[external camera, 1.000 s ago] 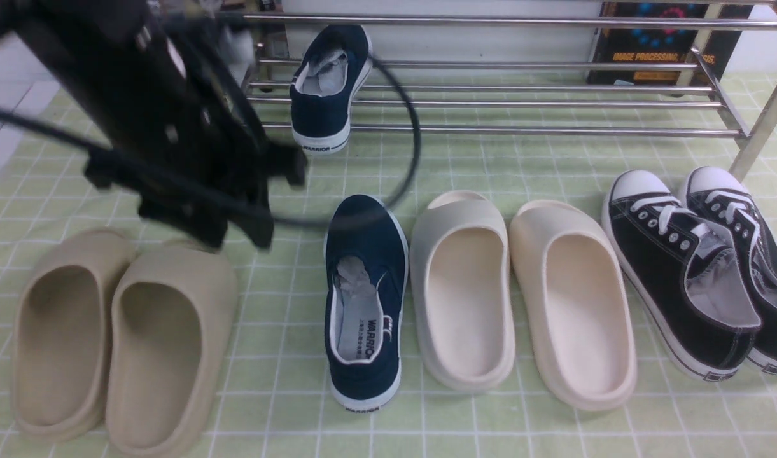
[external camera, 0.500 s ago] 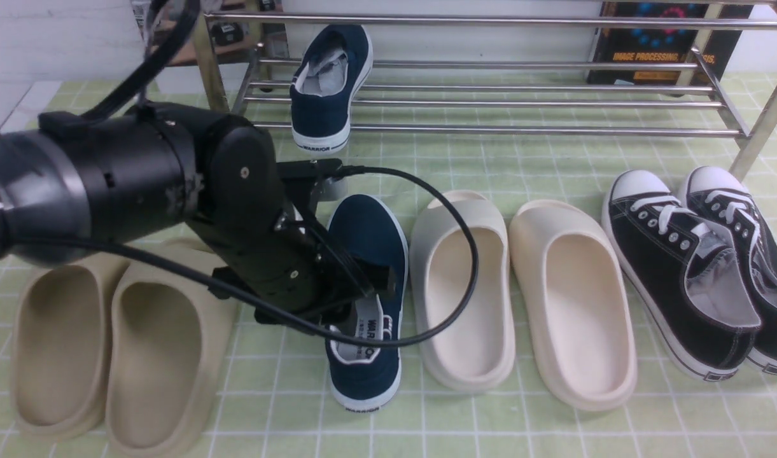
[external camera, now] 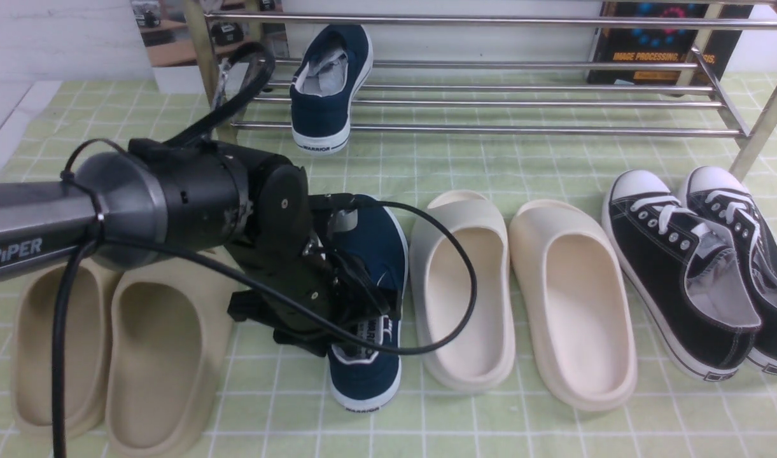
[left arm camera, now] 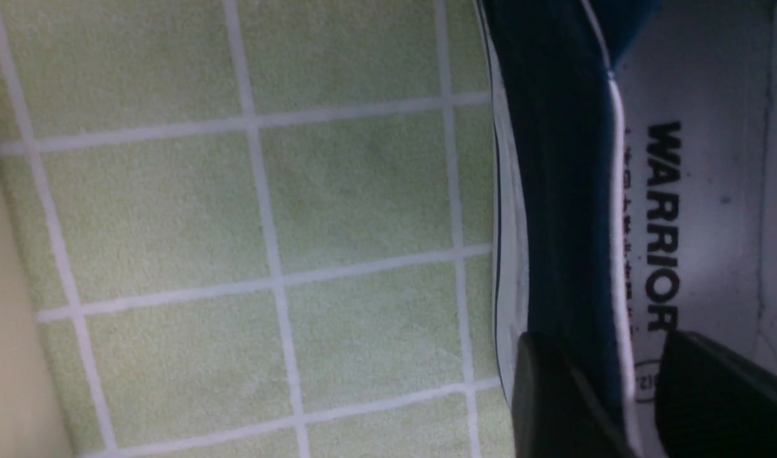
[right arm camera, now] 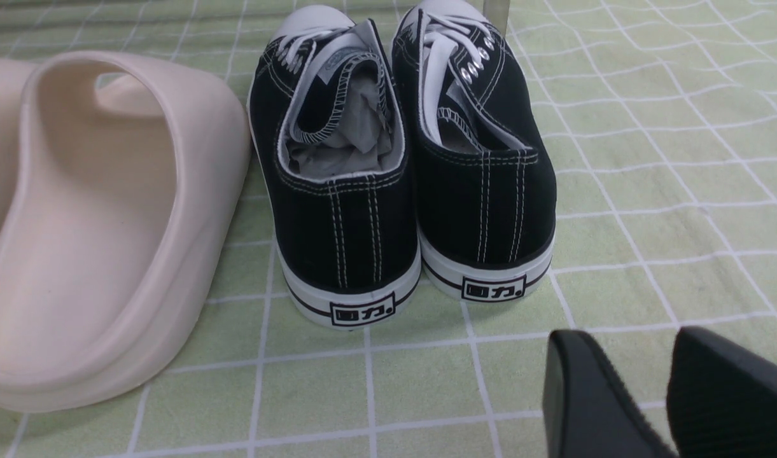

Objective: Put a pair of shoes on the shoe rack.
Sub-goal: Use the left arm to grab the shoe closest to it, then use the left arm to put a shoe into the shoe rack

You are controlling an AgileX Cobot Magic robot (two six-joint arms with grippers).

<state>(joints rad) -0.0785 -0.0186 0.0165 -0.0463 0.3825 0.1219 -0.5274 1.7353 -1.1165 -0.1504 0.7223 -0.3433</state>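
One navy slip-on shoe (external camera: 328,83) leans heel-down on the lower bars of the chrome shoe rack (external camera: 490,129). Its mate (external camera: 375,235) lies flat on the green checked cloth, toe toward the rack. My left gripper (external camera: 363,299) is down at this shoe's left side. In the left wrist view the navy side wall (left arm camera: 560,191) runs between the jaws of the left gripper (left arm camera: 601,337). One finger (left arm camera: 547,394) is outside the wall and the other is on the insole, with a small gap showing. My right gripper (right arm camera: 623,334) hangs open above bare cloth, holding nothing.
Beige slides (external camera: 114,356) lie left of the floor shoe and cream slides (external camera: 528,299) right of it. Black lace-up sneakers (external camera: 681,273) sit by the rack's right leg, just ahead of my right gripper (right arm camera: 401,191). A dark box (external camera: 655,44) stands behind the rack.
My left arm has swung down from high on the left to the floor shoe. Its fingers now straddle the shoe's side wall and have drawn closer together.
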